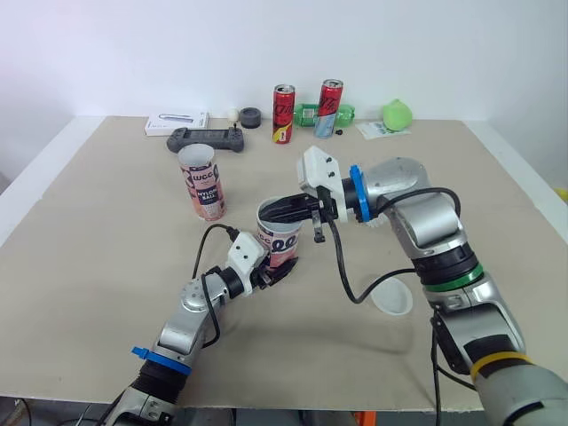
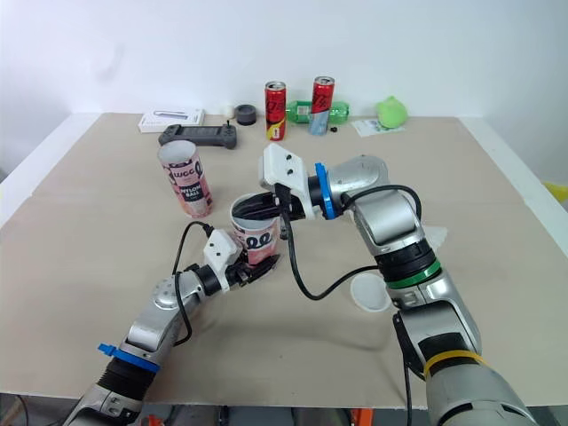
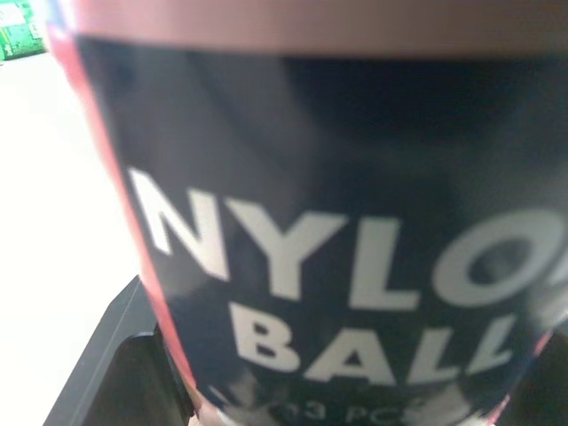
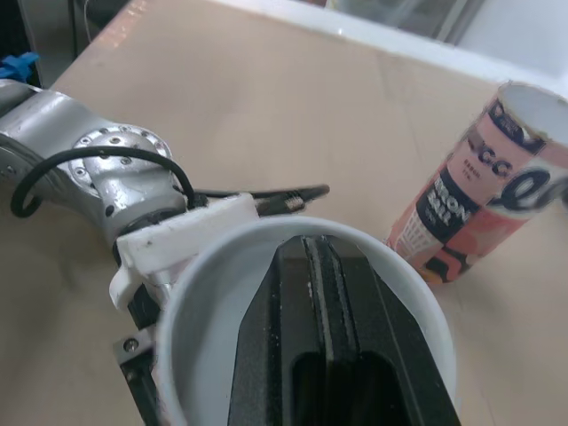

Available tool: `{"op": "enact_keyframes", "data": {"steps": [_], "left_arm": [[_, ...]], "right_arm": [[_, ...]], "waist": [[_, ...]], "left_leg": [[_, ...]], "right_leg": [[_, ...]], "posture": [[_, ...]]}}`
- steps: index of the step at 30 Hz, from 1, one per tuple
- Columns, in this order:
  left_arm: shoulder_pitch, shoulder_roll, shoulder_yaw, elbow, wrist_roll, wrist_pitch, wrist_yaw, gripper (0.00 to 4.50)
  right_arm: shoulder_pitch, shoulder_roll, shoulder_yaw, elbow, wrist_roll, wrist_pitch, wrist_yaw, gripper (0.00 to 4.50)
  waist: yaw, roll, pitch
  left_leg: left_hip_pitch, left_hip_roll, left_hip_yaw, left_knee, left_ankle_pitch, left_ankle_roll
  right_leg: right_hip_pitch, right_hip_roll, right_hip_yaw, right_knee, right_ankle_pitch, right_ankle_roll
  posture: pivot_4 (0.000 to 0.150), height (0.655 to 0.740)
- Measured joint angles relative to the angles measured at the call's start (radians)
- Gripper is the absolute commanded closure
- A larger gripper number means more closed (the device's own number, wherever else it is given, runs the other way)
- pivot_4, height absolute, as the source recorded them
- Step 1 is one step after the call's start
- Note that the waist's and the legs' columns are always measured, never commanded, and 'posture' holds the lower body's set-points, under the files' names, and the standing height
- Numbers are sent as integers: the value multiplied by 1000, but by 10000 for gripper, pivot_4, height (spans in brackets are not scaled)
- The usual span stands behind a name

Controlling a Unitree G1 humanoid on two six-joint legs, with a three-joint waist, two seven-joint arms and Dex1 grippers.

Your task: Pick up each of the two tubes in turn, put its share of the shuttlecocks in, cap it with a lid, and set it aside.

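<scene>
Left gripper (image 1: 269,272) clamped round tube (image 1: 282,238) low down; right gripper (image 4: 312,257) fingers pressed together over its mouth. Second tube (image 1: 201,182) upright behind.

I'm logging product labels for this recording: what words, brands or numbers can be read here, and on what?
"NYLO", "BALL": held tube, in the left gripper; the smaller line below is blurred.
"WCC", "NYLON BALL": standing tube.
Red cans, white box: print too small to read.
</scene>
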Motion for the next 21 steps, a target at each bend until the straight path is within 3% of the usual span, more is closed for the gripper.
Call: {"op": "enact_keyframes", "data": {"steps": [6, 7, 8, 10, 11, 14, 16, 21], "left_arm": [[0, -3, -7, -3, 0, -7, -1, 13151], [1, -4, -8, -4, -1, -9, -1, 13151], [2, -6, -8, -7, -3, -12, -2, 13151], [4, -6, -7, -11, -8, -13, -7, 13151], [6, -5, -6, -12, -16, -13, -12, 7907], [17, 1, 5, -12, -34, 3, -28, 222], [26, 17, 13, -12, -56, 15, -57, 0], [37, 82, 46, -40, -124, 50, -141, 0]], "right_arm": [[-42, -26, -97, -47, 72, 56, -26, 44622], [-40, -31, -121, -59, 89, 65, -42, 38601], [-12, -30, -192, -88, 130, 88, -88, 36444], [45, -42, -257, -119, 168, 122, -126, 27562], [94, -58, -284, -146, 189, 144, -143, 21566], [233, -91, -326, -210, 241, 209, -168, 10455], [377, -124, -379, -297, 286, 245, -196, 596], [579, -117, -408, -416, 293, 203, -271, 596]], "waist": [[2, 2, 7], [2, 2, 7], [3, 1, 7], [3, 1, 7], [4, 1, 7], [2, 2, 9], [1, 2, 10], [-4, 3, 12]], "left_leg": [[-3, 0, -1, -2, 0, -1], [-3, 0, -1, -3, 0, -1], [-3, -1, -1, -3, -1, -1], [-3, -1, -2, -4, -1, -1], [-3, -1, -2, -5, -1, -1], [-3, -1, -1, -6, -2, -1], [-3, 0, -1, -10, -3, 1], [-2, 1, -2, -14, -3, 2]], "right_leg": [[-1, 0, 0, 0, -2, -1], [-1, 0, 0, -1, -3, -1], [-1, 0, 0, -1, -3, -1], [0, 0, -1, -3, -3, -1], [0, 0, -1, -4, -3, -1], [-1, 0, 0, -4, -4, -1], [-3, 0, 0, -4, -4, 3], [-4, 2, -1, -4, -7, 4]], "posture": [[1500, 7400], [1500, 7400], [1500, 7400], [1500, 7400], [1500, 7400], [1500, 7400], [1500, 7400], [1500, 7400]]}}
